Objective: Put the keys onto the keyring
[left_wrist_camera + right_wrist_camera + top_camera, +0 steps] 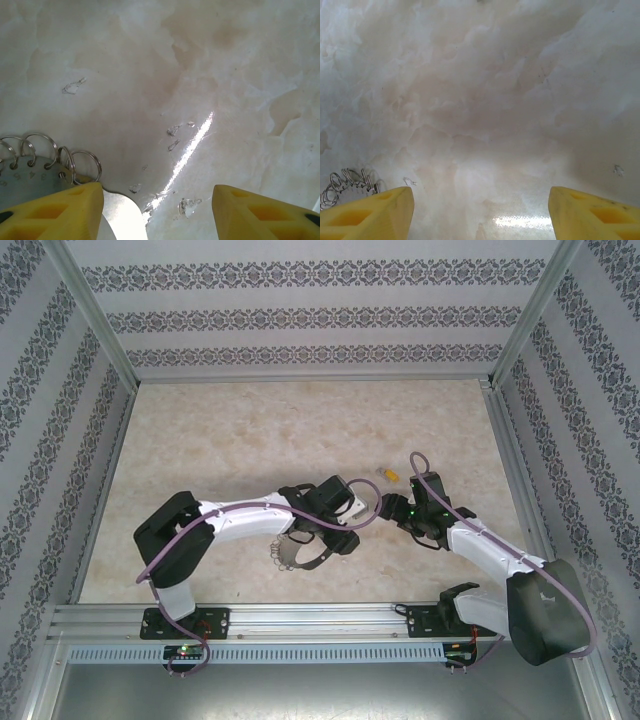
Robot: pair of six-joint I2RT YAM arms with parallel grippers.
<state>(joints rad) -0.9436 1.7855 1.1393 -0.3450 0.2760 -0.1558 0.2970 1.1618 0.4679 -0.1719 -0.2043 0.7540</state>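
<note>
left fingers (55,210) open, nothing clamped. one tip sits over the flat edge of the large thin silvery metal keyring (35,167), probably lining up to pin or lift it. right fingers (367,212) open and empty just right of the keyring, bare table (485,100) between them. tiny key with a yellow-orange head (390,474) lies on the table well apart from the keyring, beyond it to the right, untouched. the top view gives the key, the wrist views give the ring's small loops close up.
</note>
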